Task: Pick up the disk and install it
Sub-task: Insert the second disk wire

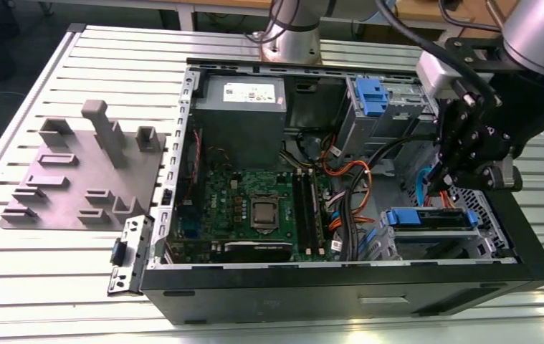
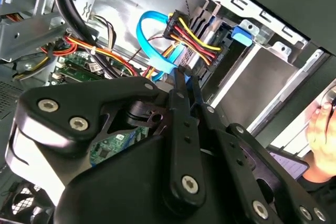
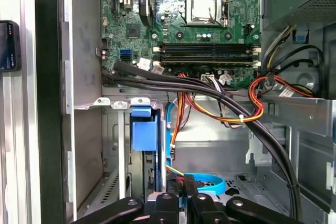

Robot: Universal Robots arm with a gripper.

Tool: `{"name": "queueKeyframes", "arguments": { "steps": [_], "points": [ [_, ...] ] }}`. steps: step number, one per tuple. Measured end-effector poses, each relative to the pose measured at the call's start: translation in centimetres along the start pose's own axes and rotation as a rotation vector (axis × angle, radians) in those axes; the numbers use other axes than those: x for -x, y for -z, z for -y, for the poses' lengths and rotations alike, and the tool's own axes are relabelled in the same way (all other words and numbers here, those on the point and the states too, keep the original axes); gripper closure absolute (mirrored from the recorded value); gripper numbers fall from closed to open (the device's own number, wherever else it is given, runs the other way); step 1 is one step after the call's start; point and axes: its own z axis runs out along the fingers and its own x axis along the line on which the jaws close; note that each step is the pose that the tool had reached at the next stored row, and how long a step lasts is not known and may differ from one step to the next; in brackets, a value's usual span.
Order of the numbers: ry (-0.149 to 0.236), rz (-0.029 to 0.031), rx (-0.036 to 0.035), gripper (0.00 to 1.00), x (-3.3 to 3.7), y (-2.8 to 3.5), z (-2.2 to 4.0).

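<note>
In steel cage (image 1: pixel 487 208), blue-framed (plastic) disk (image 1: pixel 431 218)

An open black computer case (image 1: pixel 348 290) lies on the slatted surface (image 1: pixel 23 287). Inside it, the green motherboard (image 1: pixel 252 208) sits below the grey power supply (image 1: pixel 243 107). A grey fixture block (image 1: pixel 80 172) rests beside the case.
</note>
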Motion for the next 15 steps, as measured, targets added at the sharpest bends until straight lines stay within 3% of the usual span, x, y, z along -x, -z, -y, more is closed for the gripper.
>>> {"name": "queueKeyframes", "arguments": {
  "steps": [9, 15],
  "points": [
    [0.005, 0.0012, -0.0429, 0.84, -0.29, -0.44, -0.98],
    [0.008, 0.0014, -0.0576, 0.84, -1.23, -0.81, -1.35]
  ]
}}
